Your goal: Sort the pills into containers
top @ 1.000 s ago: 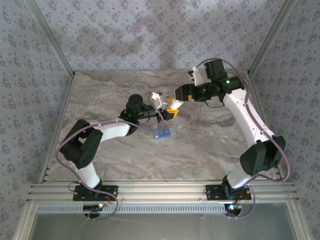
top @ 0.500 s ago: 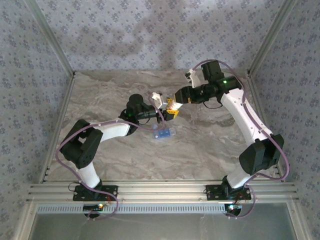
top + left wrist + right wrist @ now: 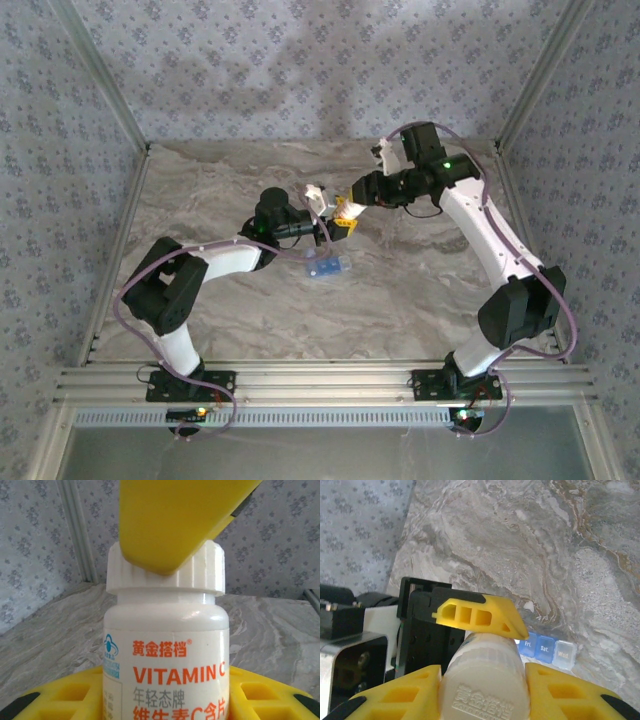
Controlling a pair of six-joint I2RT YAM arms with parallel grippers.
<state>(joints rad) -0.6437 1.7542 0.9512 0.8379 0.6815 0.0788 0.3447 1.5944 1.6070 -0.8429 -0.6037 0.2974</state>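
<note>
The left gripper point(image 3: 165, 700) holds the white bottle point(image 3: 165, 645) tight by its body, between its yellow fingers. The right gripper point(image 3: 482, 692) squeezes the bottle's white cap point(image 3: 485, 677). In the left wrist view, one of its yellow fingers hides part of the cap. The little blue pill box point(image 3: 326, 266) lies on the marble table point(image 3: 430, 290), near the bottle. In the right wrist view, the bottle and a finger cover one end of the box. Flowery walls point(image 3: 300, 80) stand around.

The translucent blue pill box point(image 3: 327, 267) lies flat on the marble table point(image 3: 400, 300), its compartments point(image 3: 547, 647) marked Fri., Sat. and Wed.
</note>
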